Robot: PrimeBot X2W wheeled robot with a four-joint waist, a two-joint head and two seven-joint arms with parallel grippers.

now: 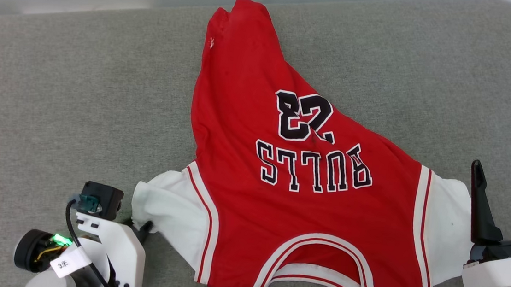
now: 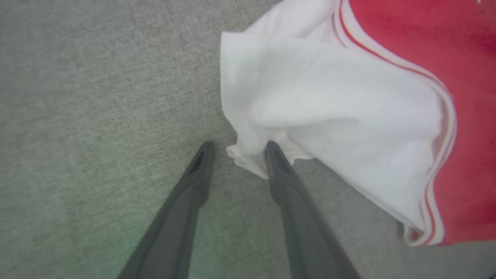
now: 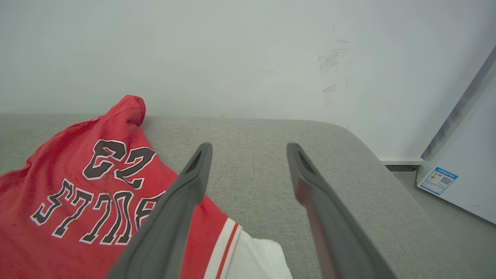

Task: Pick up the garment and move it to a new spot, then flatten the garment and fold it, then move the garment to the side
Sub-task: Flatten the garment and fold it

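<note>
Red garment [image 1: 280,173]: print up.
Left pincer [image 2: 238,147]: spread at left sleeve hem [image 2: 248,161].
Right pincer [image 1: 501,167]: spread, beside right sleeve [image 1: 445,225].

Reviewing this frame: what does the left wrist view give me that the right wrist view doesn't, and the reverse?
Left wrist view: the left gripper, jaws apart, the crumpled hem of a white sleeve at its fingertips. Right wrist view: the right gripper, open, the BULLS 23 print, a scuffed wall and a labelled white cabinet. Shared: the garment, red with striped trim, on the grey cushion.
</note>
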